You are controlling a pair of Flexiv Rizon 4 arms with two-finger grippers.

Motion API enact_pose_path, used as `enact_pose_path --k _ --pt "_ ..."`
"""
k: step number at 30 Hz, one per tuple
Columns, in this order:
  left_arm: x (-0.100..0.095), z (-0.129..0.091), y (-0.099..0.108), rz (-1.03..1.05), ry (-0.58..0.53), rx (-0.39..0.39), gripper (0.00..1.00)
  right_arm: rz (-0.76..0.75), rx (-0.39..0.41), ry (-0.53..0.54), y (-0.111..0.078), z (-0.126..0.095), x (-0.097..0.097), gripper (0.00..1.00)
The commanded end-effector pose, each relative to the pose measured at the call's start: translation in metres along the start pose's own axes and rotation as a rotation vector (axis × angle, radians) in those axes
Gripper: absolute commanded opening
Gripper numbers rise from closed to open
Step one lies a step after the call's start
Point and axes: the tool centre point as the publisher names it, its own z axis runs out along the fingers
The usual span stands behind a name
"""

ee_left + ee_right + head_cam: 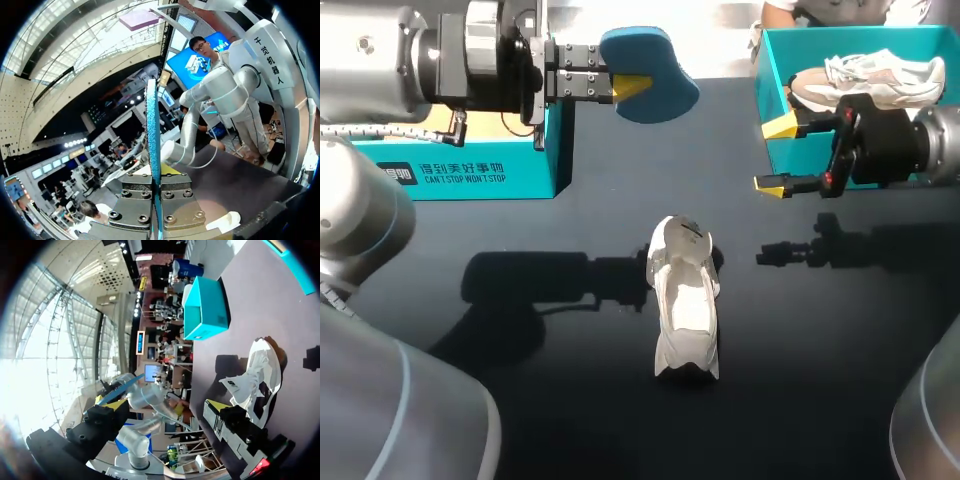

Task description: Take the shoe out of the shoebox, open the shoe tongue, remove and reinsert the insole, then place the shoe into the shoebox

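Insole (660,70): blue, pinched in my left hand (628,86), 11 o'clock of shoe (685,305). Right hand (776,155) spread, empty, 2 o'clock; should steady shoe while insole enters toe-first.

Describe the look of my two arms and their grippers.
The left arm and right arm are rounded silver-grey tubes with smooth joint housings. The left gripper and right gripper are black and blocky, their jaws tipped bright yellow. Screw heads stud the left one; a small red light glows on the right one.
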Motion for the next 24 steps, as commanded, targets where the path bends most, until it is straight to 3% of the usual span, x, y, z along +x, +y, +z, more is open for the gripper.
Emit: enact_pose_path --k 1,14,15,20,21,24 --pt "-0.006 0.002 -0.002 0.421 0.051 -0.082 0.0 0.001 -0.001 -0.003 0.0 0.001 0.0 1.0" --pt "-0.006 0.002 -0.002 0.421 0.051 -0.082 0.0 0.001 -0.001 -0.003 0.0 0.001 0.0 1.0" --pt "-0.003 0.001 0.005 0.422 0.005 -0.051 0.0 0.001 -0.001 -0.003 0.0 0.001 0.0 1.0" --pt "0.002 0.001 0.025 0.559 -0.063 -0.099 0.0 0.027 -0.011 0.0 0.0 -0.001 0.001 1.0" --pt "0.0 0.001 0.029 0.628 -0.056 -0.155 0.0 0.074 -0.035 -0.021 0.001 -0.002 0.001 1.0" --pt "-0.004 0.001 0.037 0.721 -0.097 -0.186 0.0 0.127 -0.093 -0.035 0.005 -0.004 0.004 1.0"
